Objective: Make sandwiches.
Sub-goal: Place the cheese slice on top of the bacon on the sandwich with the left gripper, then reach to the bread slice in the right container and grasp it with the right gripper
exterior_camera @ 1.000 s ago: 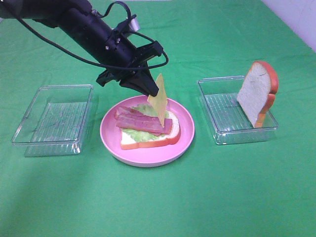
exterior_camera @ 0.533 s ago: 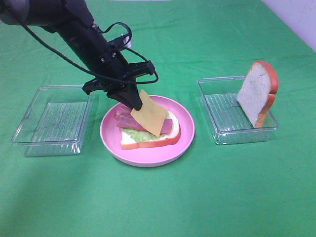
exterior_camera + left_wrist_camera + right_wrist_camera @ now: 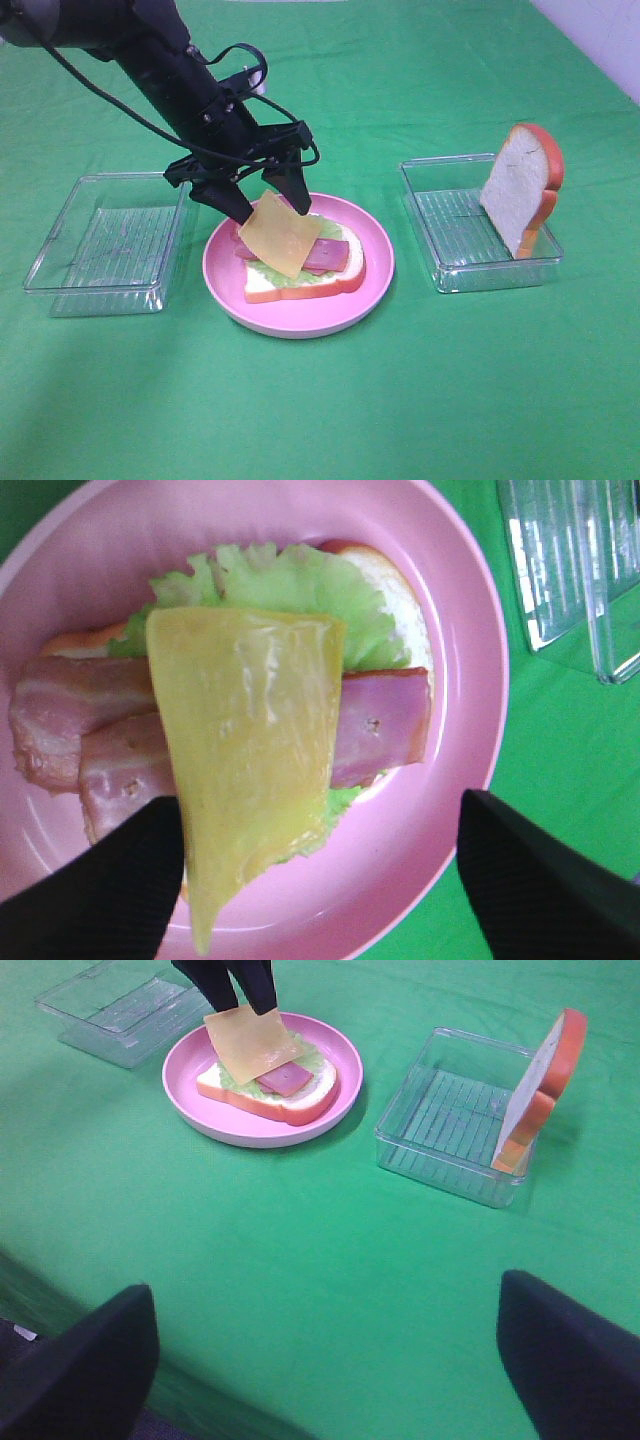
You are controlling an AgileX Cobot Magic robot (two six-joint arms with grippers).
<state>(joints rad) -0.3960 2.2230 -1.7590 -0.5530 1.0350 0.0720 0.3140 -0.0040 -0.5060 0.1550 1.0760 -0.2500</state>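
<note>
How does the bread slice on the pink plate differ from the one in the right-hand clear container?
The plate slice lies flat on the pink plate; the container slice stands on edge in the clear container. The plate slice is topped with lettuce, bacon and cheese; the container slice is bare. Both are white with an orange-brown crust.

Glossy plastic plate (image 3: pixel 470 680), waxy translucent cheese (image 3: pixel 245 750), matt green cloth (image 3: pixel 400 400)
</note>
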